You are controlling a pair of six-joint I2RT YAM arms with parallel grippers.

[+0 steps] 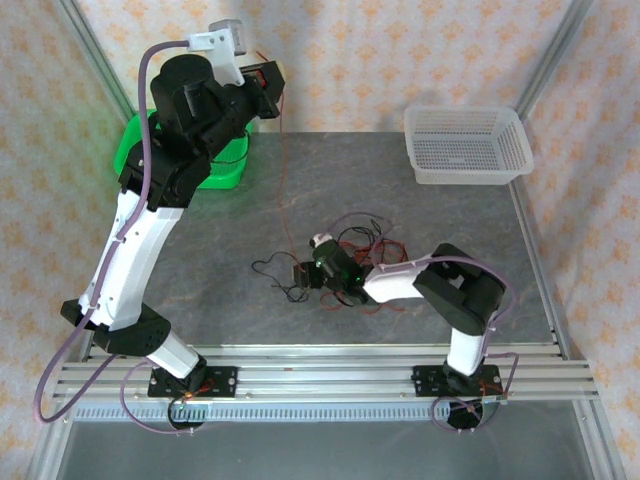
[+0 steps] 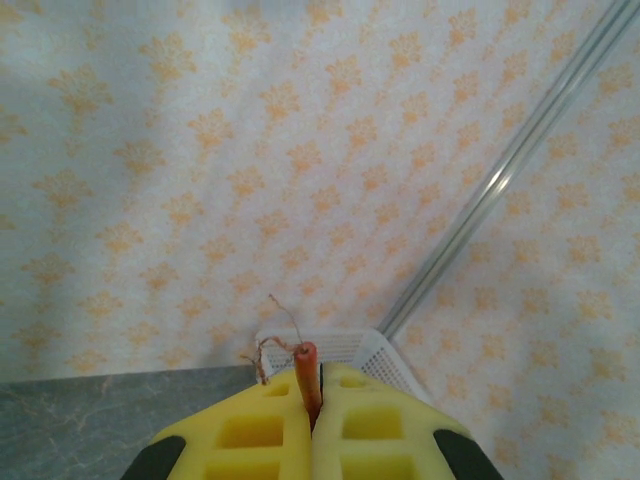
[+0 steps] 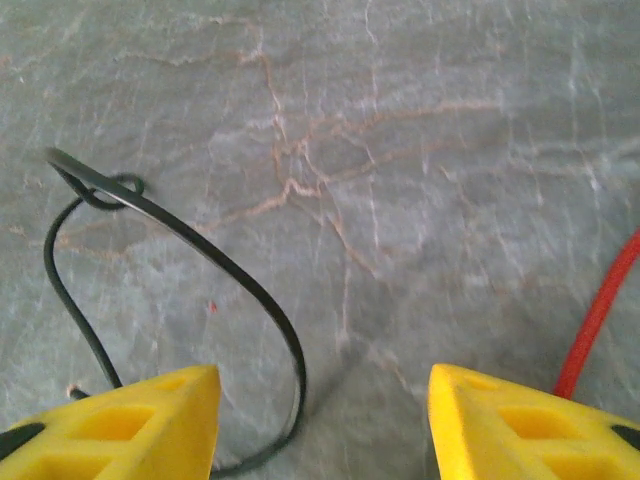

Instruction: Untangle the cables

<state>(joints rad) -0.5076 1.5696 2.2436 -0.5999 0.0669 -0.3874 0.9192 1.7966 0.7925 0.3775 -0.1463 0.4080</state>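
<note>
— Where are the cables [image 1: 352,252]?

— Mid-table, a loose knot of hair-thin red and black loops lying on the grey, marble-veined table [image 1: 420,210], right by the right gripper [image 1: 303,276]. One strand runs out of the heap: a red cable [image 1: 283,180] rising thin and nearly straight up to the left gripper [image 1: 268,82], which is raised high over the far left of the table.

— Does that gripper have hold of it?

— Yes. In the left wrist view its yellow foam pads [image 2: 250,432] are pressed flat together, and the red cable's stubby end [image 2: 306,372] sticks up from the seam, with frayed bare strands curling off beside it.

— And the right one?

— Jaws well apart, low over the stone-look surface, nothing clamped. In the right wrist view a glossy black cable [image 3: 205,252] bends in a wide loop in front of one finger [image 3: 150,415], and a red length [image 3: 598,312] passes by the other.

— Anything further out?

— A white mesh basket [image 1: 467,146] at the far right corner, a green tub [image 1: 226,172] at the far left, and orange-patterned wallpaper behind.
</note>
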